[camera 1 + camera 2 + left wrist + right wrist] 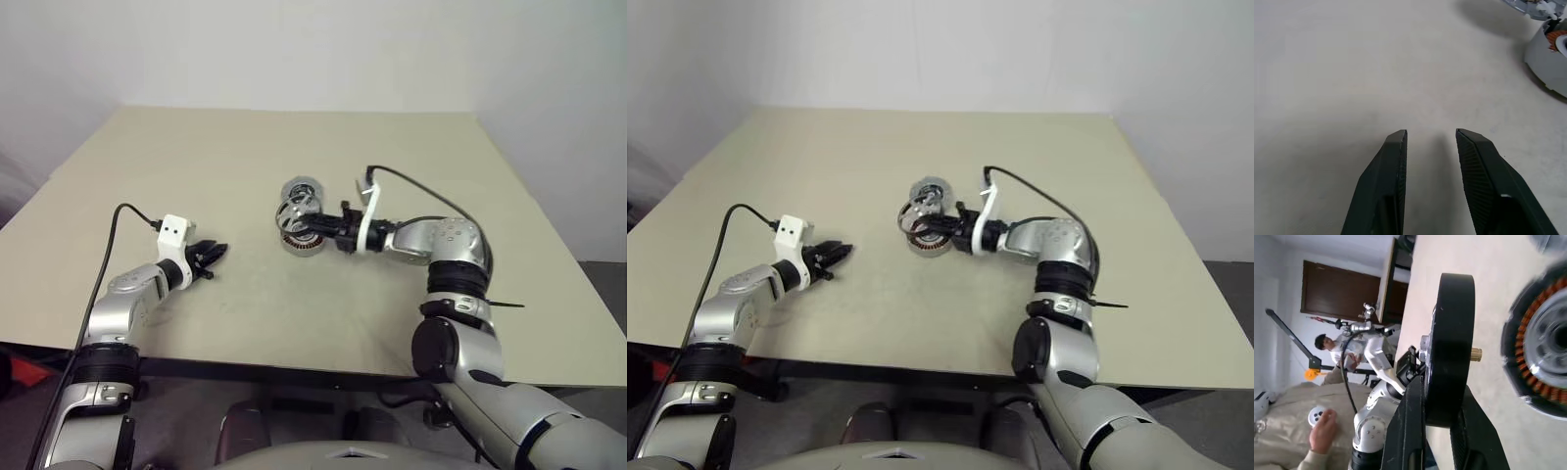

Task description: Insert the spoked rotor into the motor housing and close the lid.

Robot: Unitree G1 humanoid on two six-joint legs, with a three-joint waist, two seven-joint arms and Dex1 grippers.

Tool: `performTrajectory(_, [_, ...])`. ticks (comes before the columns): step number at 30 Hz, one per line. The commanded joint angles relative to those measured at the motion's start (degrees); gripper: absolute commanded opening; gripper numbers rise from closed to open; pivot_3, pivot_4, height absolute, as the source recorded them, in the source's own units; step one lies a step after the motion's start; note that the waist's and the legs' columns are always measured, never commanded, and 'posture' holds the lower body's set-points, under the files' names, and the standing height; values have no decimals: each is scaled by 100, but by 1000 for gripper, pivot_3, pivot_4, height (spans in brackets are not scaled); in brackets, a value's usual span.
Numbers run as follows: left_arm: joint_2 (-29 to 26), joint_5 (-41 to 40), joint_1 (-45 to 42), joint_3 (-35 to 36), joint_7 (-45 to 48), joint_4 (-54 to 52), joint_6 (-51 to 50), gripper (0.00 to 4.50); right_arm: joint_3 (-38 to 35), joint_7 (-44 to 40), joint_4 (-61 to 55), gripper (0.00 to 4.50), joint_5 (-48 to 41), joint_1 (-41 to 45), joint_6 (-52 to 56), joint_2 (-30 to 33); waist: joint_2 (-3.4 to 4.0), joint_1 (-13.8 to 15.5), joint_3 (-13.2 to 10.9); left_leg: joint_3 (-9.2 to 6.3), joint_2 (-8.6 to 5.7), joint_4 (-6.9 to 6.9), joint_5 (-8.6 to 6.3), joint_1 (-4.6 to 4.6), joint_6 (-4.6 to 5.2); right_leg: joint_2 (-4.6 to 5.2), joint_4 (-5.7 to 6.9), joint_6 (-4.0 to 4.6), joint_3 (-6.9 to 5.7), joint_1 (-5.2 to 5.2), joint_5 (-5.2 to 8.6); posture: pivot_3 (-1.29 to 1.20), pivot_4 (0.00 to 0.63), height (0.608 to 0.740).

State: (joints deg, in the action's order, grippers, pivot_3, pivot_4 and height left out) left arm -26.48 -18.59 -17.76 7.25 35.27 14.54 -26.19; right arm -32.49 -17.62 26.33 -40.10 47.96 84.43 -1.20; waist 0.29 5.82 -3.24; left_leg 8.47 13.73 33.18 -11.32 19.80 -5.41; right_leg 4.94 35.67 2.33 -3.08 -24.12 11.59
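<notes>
Right gripper (pixel 312 224): centre of the head view, black fingers clamped on the spoked rotor (pixel 293 212), pointing toward the frame's left.
Spoked rotor: held on edge, black rim pinched between the fingers; in the right wrist view (pixel 1449 340), a small brass shaft stub sticks out toward the motor housing.
Motor housing (pixel 300 242): flat on the table (pixel 245 157), centre of frame, just below and beside the lifted rotor; copper windings ringing a pale centre, clear in the right wrist view (pixel 1542 342).
Lid (pixel 306 188): silver cap on the table just above the housing in the frame, close behind the rotor.
Left gripper (pixel 213 257): lower left of frame, low over bare tabletop, well apart from the parts; fingers (pixel 1388 186) partly spread with a narrow gap, holding nothing.
Background, right wrist view: a person (pixel 1337 352) seated beyond the table's edge; a hand (pixel 1322 431) near the lower left corner.
</notes>
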Motion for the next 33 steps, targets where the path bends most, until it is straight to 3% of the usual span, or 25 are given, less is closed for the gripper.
performTrajectory(1, [-79, 15, -27, 107, -34, -276, 96, 1688, -120, 269, -290, 537, -153, -15, -37, -194, 0, -1, 0, 0, 0, 0, 0, -1, 0, 0, -1, 0, 0, 0, 0, 0, 0, 740])
performTrajectory(16, [-127, 26, 73, 73, -75, -443, 33, 1688, -60, 418, 481, 537, -145, 60, -1056, -132, 1, -24, -1, 0, 4, -6, 5, -1, -10, -5, 4, -2, 0, 2, 0, 0, 0, 740])
performTrajectory(33, [-245, -8, 16, 86, -14, -417, -8, 1688, -77, 946, 298, 537, -284, -103, -1252, -387, 1, -26, -1, 0, 5, -7, 5, -4, -10, -6, 4, -2, 1, 2, 0, 0, 0, 740])
